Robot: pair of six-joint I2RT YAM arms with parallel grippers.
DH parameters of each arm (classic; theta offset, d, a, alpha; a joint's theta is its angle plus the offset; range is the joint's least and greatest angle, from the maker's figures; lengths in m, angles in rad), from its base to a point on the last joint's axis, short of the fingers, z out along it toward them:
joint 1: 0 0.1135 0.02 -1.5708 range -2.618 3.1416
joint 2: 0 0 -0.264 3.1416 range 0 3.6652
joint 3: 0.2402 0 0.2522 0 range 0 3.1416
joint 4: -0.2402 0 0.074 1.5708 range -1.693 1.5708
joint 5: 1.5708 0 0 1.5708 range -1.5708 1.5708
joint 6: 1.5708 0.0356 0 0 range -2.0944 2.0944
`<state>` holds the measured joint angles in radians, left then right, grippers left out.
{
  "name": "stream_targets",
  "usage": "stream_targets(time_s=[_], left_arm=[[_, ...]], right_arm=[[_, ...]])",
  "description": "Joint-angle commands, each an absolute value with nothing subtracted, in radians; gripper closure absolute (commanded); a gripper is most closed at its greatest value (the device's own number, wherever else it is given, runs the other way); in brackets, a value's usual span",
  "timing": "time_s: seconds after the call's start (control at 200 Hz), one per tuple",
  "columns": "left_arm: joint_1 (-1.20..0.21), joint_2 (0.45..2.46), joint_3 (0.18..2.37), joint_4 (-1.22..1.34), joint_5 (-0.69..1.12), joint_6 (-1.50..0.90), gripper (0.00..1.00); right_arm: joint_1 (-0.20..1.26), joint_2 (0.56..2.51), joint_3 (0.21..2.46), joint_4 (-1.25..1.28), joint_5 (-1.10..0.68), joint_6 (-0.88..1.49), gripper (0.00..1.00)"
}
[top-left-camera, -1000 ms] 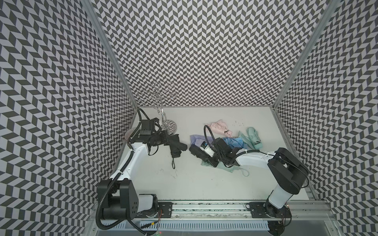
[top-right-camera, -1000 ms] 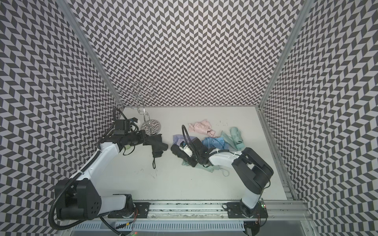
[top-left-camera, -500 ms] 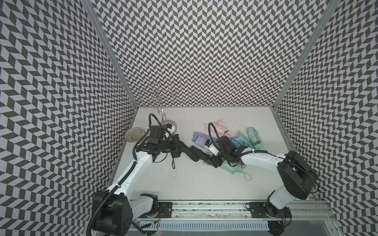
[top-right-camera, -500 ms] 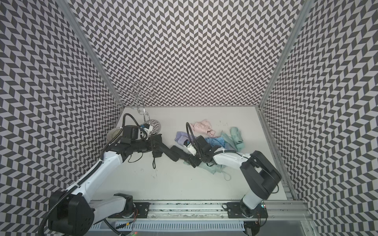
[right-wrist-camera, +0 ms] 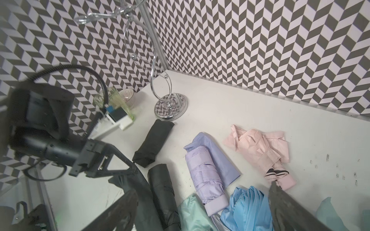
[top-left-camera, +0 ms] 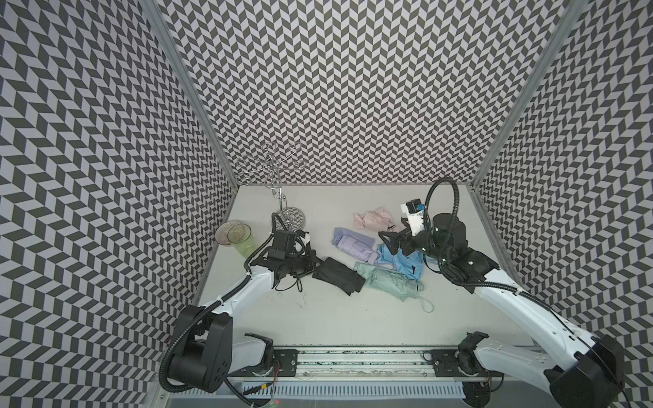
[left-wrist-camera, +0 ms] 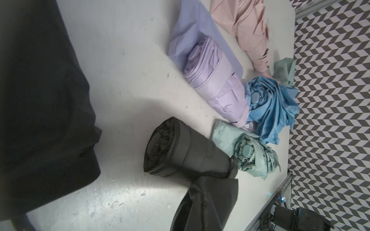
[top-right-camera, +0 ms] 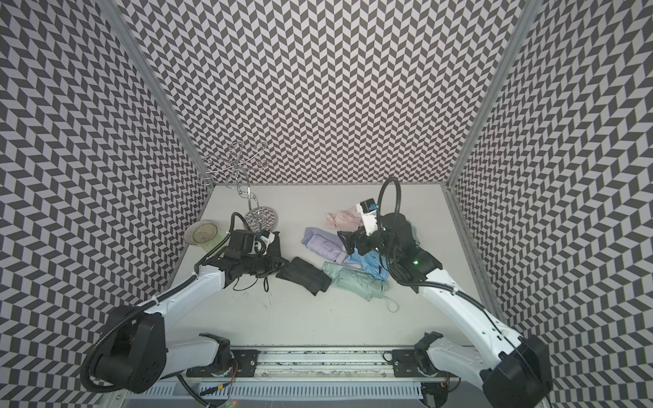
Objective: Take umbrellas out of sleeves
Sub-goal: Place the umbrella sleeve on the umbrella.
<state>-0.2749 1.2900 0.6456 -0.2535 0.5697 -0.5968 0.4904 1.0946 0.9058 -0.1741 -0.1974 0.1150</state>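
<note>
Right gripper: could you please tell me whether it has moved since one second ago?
Yes. The right gripper has drawn back from the black umbrella, rightward away from the chrome stand, and now stands open near the pink umbrella.

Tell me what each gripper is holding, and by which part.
Right gripper: open, nothing held. Left gripper: shut, buried in black fabric; what it grips cannot be told.

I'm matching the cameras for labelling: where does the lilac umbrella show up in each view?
Top view: lilac umbrella mid-table, between pink umbrella and light blue umbrella.
Top view: the umbrella, same spot.
Left wrist: the umbrella between the same two, cap end towards camera.
Right wrist: the umbrella beside them, on its lilac sleeve.
Shared landmark: the light blue umbrella at its handle end.
</note>
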Motion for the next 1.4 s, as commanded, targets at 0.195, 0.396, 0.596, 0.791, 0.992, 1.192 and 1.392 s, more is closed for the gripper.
stream_targets(time_s=[0.195,0.396,0.596,0.791,0.992,1.192,1.392], left_arm=[[-0.280,1.369,0.640,-0.140,0.570,-0.640,0.87],[-0.281,1.347,0.708,-0.247,0.542,-0.595,0.39],[-0.281,1.283,0.803,-0.378,0.521,-0.547,0.12],[-0.281,1.228,0.861,-0.542,0.409,-0.464,0.00],[-0.262,1.263,0.836,-0.497,0.643,-0.380,0.06],[-0.385,1.422,0.978,-0.601,0.297,-0.344,0.01],[-0.337,1.374,0.958,-0.446,0.510,-0.403,0.01]], right_arm=[[0.360,1.131,0.987,-0.336,-0.279,0.203,0.00],[0.353,1.149,0.986,-0.341,-0.360,0.205,0.00],[0.365,1.221,1.026,-0.368,-0.508,0.216,0.00],[0.446,1.290,1.107,-0.399,-0.464,0.227,0.00],[0.492,1.354,1.157,-0.379,-0.461,0.289,0.00],[0.494,1.360,1.160,-0.314,-0.483,0.335,0.00],[0.546,1.329,1.072,-0.276,-0.516,0.304,0.00]])
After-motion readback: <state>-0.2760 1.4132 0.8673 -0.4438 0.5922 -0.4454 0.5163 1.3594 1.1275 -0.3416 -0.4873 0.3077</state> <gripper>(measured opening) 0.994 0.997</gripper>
